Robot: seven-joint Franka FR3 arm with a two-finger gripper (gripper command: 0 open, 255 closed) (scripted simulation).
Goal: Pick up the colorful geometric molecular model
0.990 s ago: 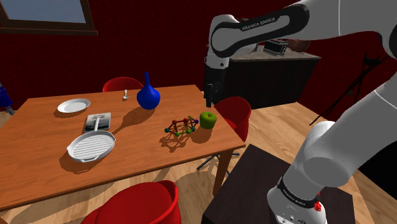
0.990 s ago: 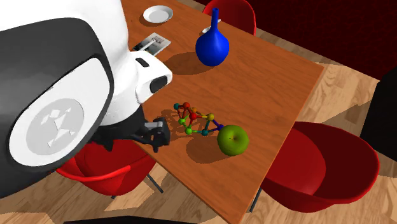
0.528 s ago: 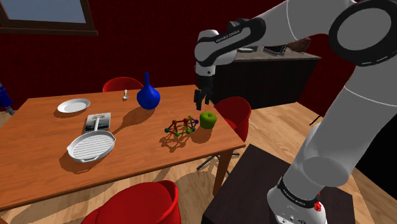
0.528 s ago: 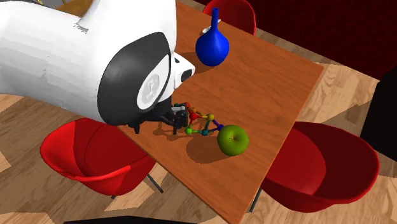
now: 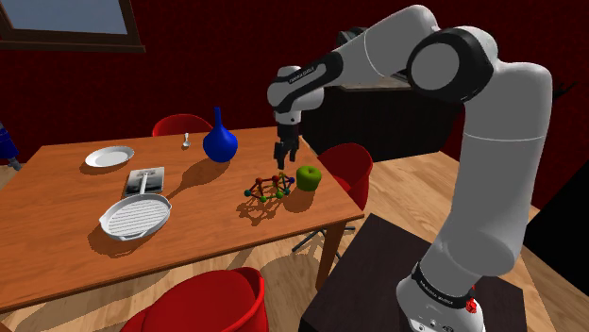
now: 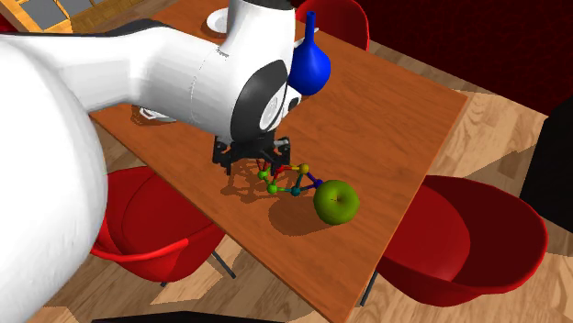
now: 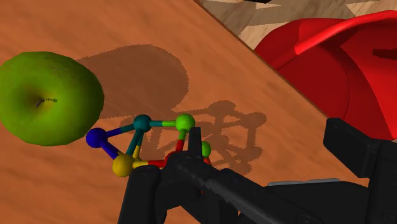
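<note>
Molecular model (image 5: 267, 188): small open lattice of balls in blue, teal, green, yellow and red, joined by thin coloured rods; rests on the wooden worktop (image 5: 57, 217) close to its edge; sits just beside a green apple (image 5: 309, 177), blue ball nearest the fruit; casts a latticed shadow.

We see a wooden table (image 5: 66, 193) ringed by red chairs (image 5: 349, 168) on a plank floor (image 5: 408, 200), with dark red walls (image 5: 75, 94) and a window (image 5: 57, 17).

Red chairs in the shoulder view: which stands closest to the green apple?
The red chair at the table's right end, just beyond the green apple. The chair behind the blue vase and the one at the near edge stand farther off.
</note>
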